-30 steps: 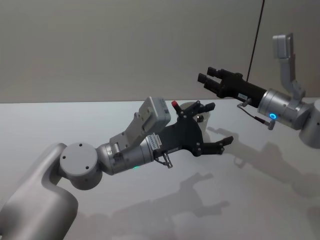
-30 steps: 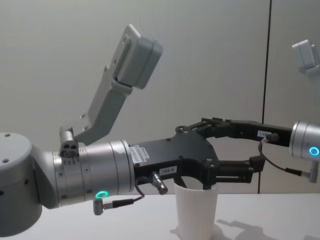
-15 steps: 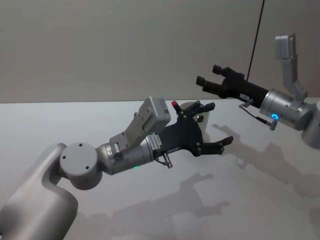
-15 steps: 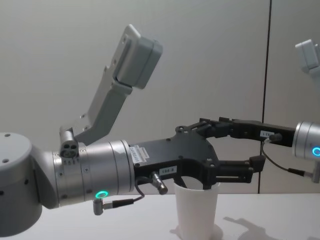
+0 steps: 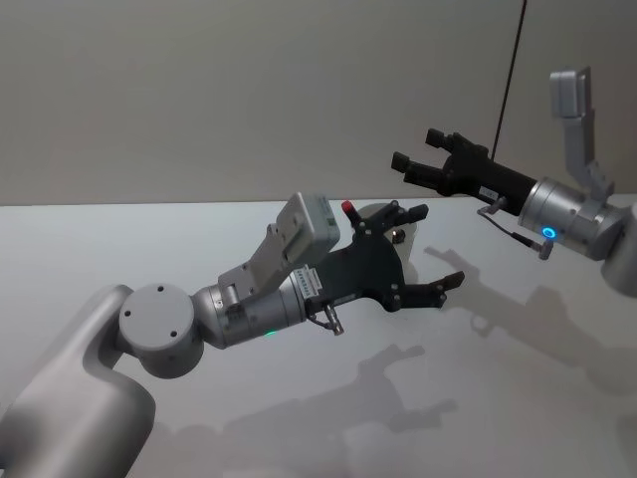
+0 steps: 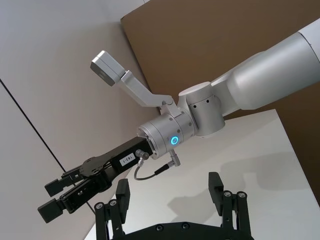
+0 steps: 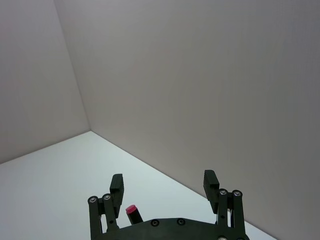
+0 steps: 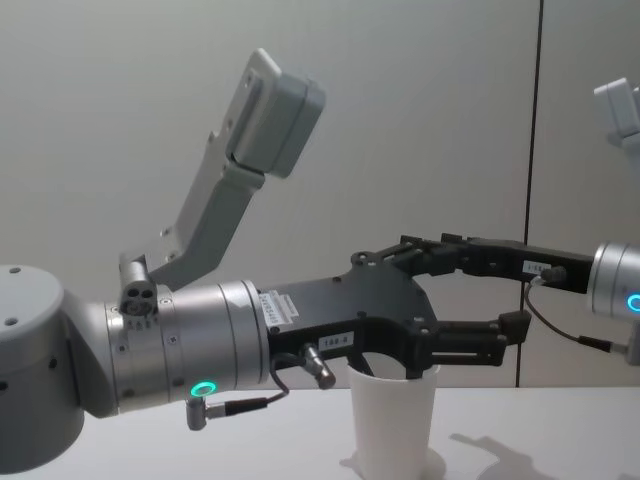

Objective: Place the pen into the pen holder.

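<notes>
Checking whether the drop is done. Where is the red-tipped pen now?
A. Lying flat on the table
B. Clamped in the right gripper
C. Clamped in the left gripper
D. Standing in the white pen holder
D: the pen's red tip pokes up from the pen holder, behind the open left gripper.

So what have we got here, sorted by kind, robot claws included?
White pen holder: 1
Red-tipped pen: 1
Grippers: 2, the left gripper and the right gripper, both open
Total: 4
</notes>
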Action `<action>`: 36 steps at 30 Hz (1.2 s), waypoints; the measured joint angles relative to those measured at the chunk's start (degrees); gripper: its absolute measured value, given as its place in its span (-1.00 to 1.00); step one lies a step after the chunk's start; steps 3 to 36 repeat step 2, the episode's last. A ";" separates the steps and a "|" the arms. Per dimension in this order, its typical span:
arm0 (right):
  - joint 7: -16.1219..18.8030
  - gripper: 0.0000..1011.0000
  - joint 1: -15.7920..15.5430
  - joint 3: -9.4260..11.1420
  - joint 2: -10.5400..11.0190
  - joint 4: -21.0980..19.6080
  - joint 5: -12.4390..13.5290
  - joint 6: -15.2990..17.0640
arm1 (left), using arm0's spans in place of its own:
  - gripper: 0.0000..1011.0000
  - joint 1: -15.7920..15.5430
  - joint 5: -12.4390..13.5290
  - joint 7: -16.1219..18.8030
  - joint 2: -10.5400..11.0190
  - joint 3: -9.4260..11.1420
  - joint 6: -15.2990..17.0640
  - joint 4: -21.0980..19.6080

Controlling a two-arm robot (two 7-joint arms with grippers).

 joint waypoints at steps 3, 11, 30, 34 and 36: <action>0.00 0.98 -0.02 0.01 0.01 -0.03 0.01 0.01 | 0.99 0.00 0.00 0.00 0.00 0.00 0.00 0.00; 0.00 0.98 -0.02 0.01 0.01 -0.03 0.01 0.01 | 0.99 0.00 0.00 0.00 0.00 0.00 0.00 0.00; 0.00 0.98 -0.02 0.01 0.01 -0.03 0.01 0.01 | 0.99 0.00 0.00 0.00 0.00 0.00 0.00 0.00; 0.00 0.98 -0.02 0.01 0.01 -0.03 0.01 0.01 | 0.99 0.00 0.00 0.00 0.00 0.00 0.00 0.00; 0.00 0.98 -0.02 0.01 0.01 -0.03 0.01 0.01 | 0.99 0.00 0.00 0.00 0.00 0.00 0.00 0.00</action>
